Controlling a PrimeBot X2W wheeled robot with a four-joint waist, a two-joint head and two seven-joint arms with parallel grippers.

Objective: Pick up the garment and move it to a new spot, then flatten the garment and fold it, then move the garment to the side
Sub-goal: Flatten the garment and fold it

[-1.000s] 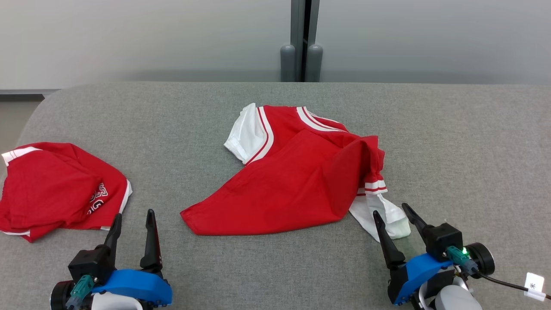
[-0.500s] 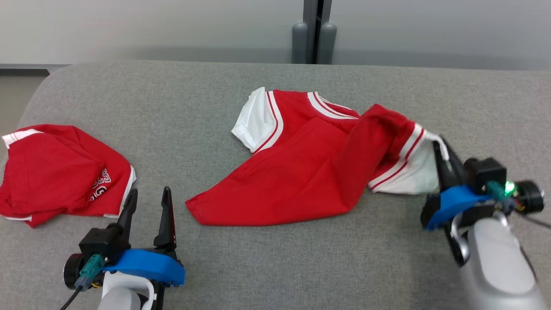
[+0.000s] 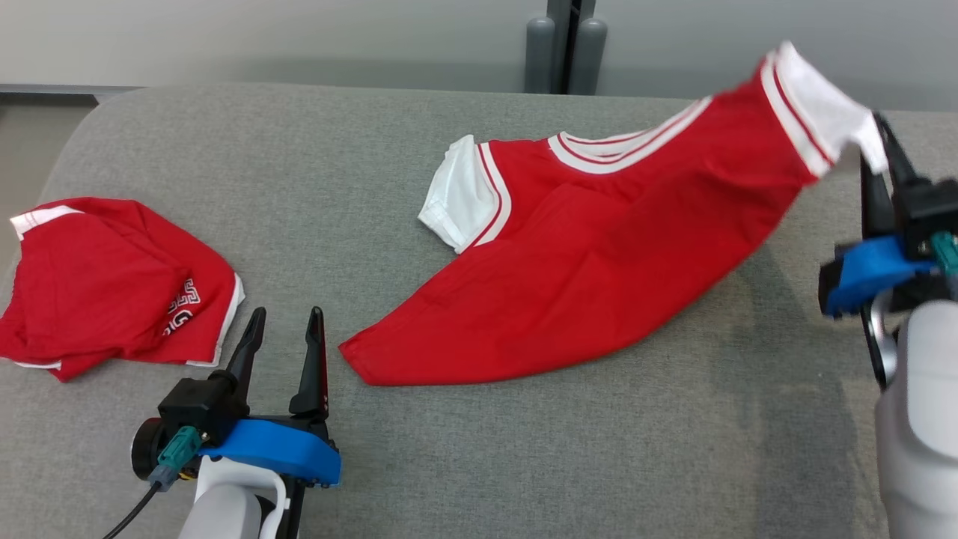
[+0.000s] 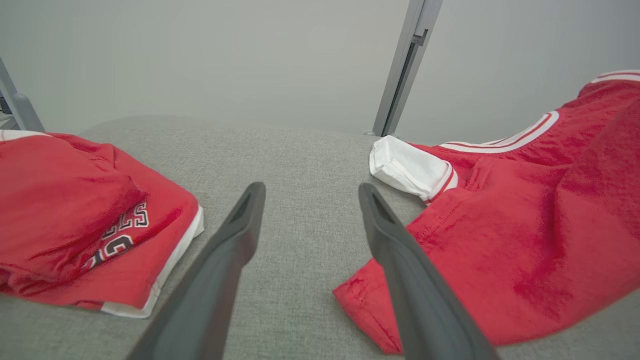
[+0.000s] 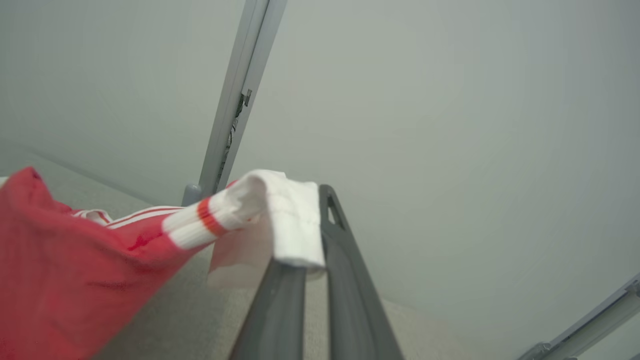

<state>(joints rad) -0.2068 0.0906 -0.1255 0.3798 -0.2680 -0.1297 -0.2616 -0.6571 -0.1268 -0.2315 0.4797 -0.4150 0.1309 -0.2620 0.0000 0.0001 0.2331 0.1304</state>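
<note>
Right gripper (image 3: 874, 142) held the shirt (image 3: 599, 254) up by one sleeve (image 3: 823, 105).
Its fingers were pressed together on the white sleeve, raised above the far right of the table (image 3: 524, 449). From there the red shirt sloped down to the left, with its other sleeve (image 3: 460, 195) and bottom corner lying on the table near the middle. The left gripper (image 3: 288, 318) hung low at the near left, fingers spread and empty, just beside that corner. A second shirt (image 3: 105, 284) lay crumpled at the table's left edge, apart from the first.
</note>
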